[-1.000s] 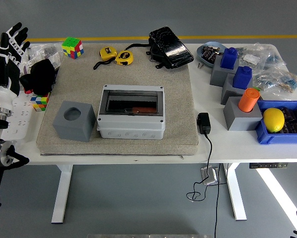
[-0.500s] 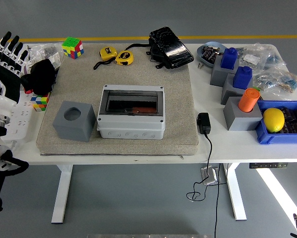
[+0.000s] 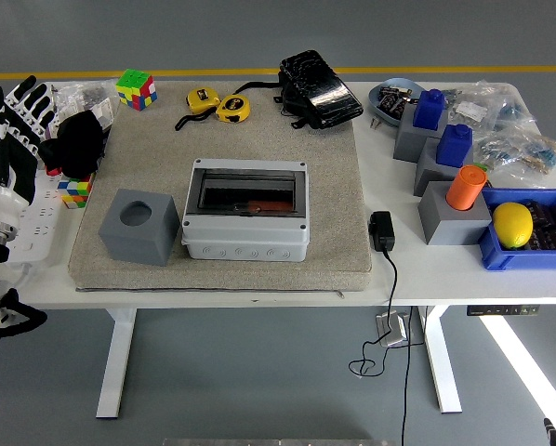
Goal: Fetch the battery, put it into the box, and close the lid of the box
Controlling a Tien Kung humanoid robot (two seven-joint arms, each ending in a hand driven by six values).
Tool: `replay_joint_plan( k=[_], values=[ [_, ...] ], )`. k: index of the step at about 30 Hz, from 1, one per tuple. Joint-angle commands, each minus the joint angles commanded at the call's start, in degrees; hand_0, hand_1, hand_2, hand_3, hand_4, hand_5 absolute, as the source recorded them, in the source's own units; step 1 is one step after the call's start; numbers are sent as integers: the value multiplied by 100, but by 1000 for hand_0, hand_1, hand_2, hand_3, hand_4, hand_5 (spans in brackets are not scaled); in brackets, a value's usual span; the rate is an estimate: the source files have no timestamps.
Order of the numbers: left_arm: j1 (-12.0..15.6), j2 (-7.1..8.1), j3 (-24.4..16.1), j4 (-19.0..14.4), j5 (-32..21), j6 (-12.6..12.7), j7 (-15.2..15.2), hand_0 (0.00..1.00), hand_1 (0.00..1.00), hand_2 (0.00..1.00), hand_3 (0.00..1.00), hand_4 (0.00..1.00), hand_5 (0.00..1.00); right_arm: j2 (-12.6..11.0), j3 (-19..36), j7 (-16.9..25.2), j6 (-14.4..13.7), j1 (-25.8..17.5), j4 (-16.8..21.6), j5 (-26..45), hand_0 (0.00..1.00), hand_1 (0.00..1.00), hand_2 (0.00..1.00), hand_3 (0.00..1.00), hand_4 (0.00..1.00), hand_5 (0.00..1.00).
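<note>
One hand only is in clear view: the left hand (image 3: 13, 135) stands raised over the table's (image 3: 259, 283) far-left edge, fingers (image 3: 27, 98) extended and slightly apart, holding nothing; the right hand just shows at the bottom right corner. The grey junction box (image 3: 246, 220) sits at the middle of the beige mat (image 3: 334, 186), its smoked transparent lid (image 3: 248, 192) lying flat over the top, so it looks closed; something reddish shows through it, identity unclear. The battery cannot be picked out for certain: the likeliest candidates are the small dark pieces in the blue bin (image 3: 538, 243) at the right edge beside the lemon (image 3: 512, 224), or those in the blue-grey dish (image 3: 394, 98) at the far right, but they are too small to tell. Judged, no step is begun; the lid would need opening first. A grey cube with a round hole (image 3: 139, 226) sits just beside the box's left wall, narrowing approach from that side; the mat in front and to the right of the box is bare. The grey holder blocks (image 3: 450, 214) with blue and orange cylinders crowd the right side between mat and bin. The black adapter's cord hangs off the near edge.
</note>
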Motion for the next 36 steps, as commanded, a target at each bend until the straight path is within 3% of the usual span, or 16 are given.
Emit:
replay_joint_plan(
  k=[10, 19, 27, 36],
  values=[
    [-28, 2, 194, -11, 74, 96, 57, 889, 911, 869, 856, 998, 998, -67, -493, 5, 126, -282, 0, 377, 846, 778, 762, 799, 998, 998],
    [-5, -4, 302, -105, 268, 263, 84, 883, 909, 866, 853, 998, 998, -1, -547, 94, 172, -364, 0, 423, 852, 791, 767, 807, 998, 998],
    [-4, 4, 403, -191, 411, 360, 107, 880, 906, 865, 850, 998, 998, -76, -1348, 229, 170, -383, 0, 1021, 859, 801, 777, 816, 998, 998],
    [35, -40, 442, -222, 388, 419, 98, 868, 894, 852, 842, 998, 998, -116, -1701, 269, 173, -397, 0, 1387, 857, 800, 776, 813, 998, 998]
  ],
)
